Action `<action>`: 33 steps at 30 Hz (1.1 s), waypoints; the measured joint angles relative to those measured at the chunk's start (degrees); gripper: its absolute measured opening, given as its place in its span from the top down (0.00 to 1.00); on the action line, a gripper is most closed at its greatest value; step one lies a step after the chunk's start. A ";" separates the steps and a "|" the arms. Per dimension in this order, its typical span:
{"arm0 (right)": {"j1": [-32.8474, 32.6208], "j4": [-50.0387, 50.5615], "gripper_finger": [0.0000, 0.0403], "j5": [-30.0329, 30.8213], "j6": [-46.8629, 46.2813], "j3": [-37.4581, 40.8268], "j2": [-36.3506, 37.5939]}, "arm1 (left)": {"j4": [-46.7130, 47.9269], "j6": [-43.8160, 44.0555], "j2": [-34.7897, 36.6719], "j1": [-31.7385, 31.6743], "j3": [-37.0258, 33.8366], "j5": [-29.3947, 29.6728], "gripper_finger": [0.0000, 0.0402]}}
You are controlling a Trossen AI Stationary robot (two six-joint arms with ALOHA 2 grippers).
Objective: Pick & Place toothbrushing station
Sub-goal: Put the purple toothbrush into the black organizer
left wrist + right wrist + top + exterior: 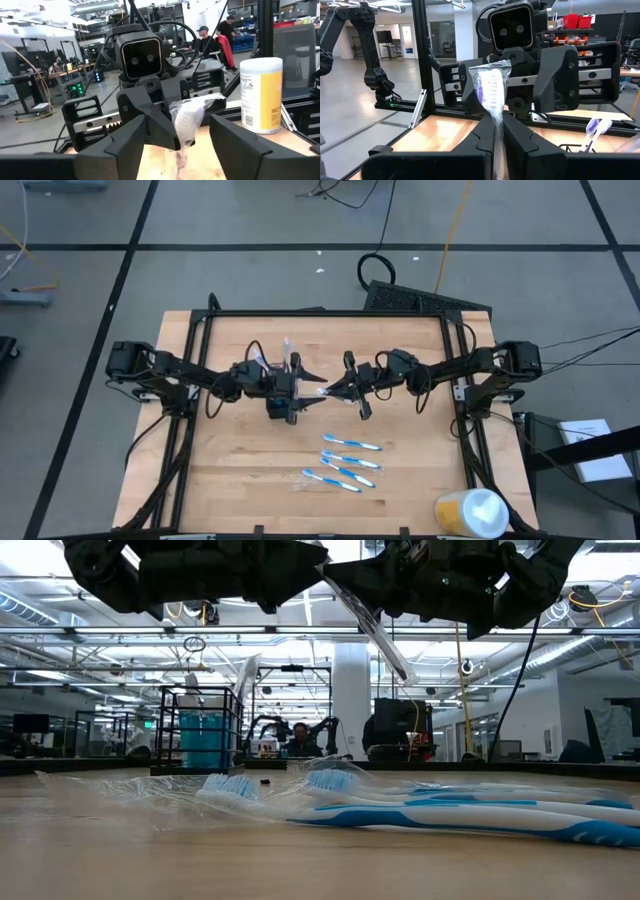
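Wrapped toothbrush held between two end effectors above the tabletop (240,470)

Right end effector (335,391) pinches the clear-wrapped toothbrush (491,92) shut; left end effector (305,376) gapes open around its far end. Mesh holder (283,396) sits below; four toothbrushes (345,461) lie nearer.

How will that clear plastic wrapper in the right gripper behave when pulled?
Probably floppy and light: the clear plastic wrapper crumples above the shut right gripper. It may slip or tear if the open left gripper tugs it.
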State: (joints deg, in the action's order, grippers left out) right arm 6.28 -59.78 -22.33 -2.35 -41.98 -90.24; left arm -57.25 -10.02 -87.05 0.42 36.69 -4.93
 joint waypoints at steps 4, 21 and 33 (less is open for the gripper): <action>0.00 0.01 0.98 0.00 0.00 -0.02 0.00 | 0.00 -0.40 0.00 0.23 0.00 0.00 0.56; 0.00 0.49 0.98 0.04 0.02 -0.02 0.04 | -0.35 -1.70 0.00 0.27 -0.02 -0.04 0.88; 1.30 9.18 0.73 -0.12 0.02 0.00 -0.07 | 1.33 -0.18 6.82 0.24 -0.11 1.23 0.93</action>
State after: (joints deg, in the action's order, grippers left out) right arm 7.58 -50.60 -22.44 -2.33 -41.98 -90.30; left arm -55.92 -10.20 -80.22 0.66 36.57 -3.70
